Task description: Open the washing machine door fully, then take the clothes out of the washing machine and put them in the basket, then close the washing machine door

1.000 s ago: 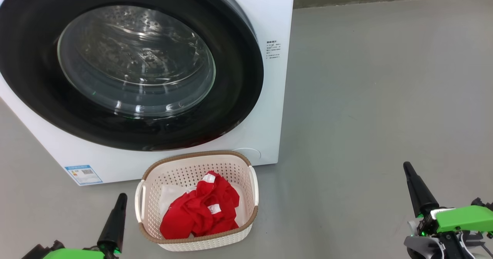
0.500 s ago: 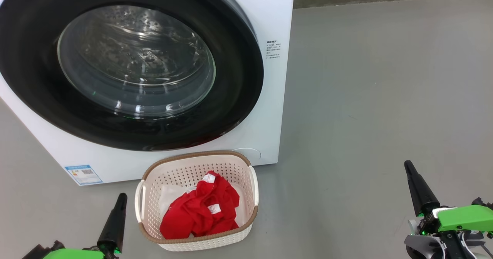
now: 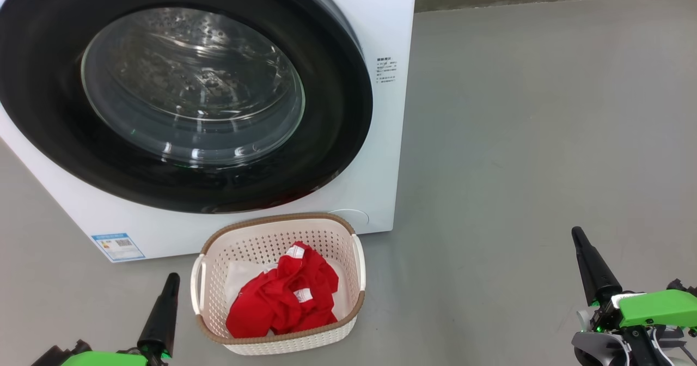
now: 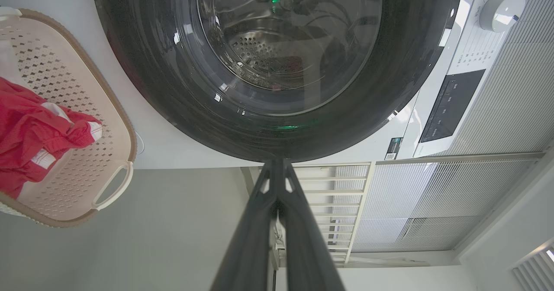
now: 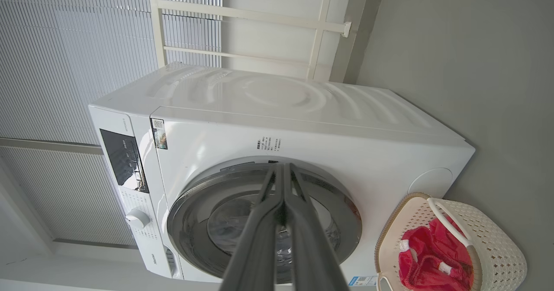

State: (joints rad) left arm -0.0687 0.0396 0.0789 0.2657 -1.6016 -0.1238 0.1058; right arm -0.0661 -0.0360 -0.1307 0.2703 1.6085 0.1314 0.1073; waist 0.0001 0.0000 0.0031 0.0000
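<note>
I judged task done: red fabric clothes [image 3: 283,300] in cream perforated basket [image 3: 245,243], black-rimmed round door [image 3: 337,110] closed, left fingers [image 3: 160,314], right fingers [image 3: 592,270] pinched empty.

You are looking at a laundry corner. A big white boxy front-loading washing machine [image 3: 384,23] stands on a bare grey floor [image 3: 544,137], with a small cream perforated plastic basket [image 3: 261,241] of bright red fabric clothes [image 3: 283,300] near its front. Behind it, white ribbed wall panels [image 5: 65,44] and a cream railing frame [image 5: 259,16]. Whether it is a home or a test room, you cannot tell.
</note>
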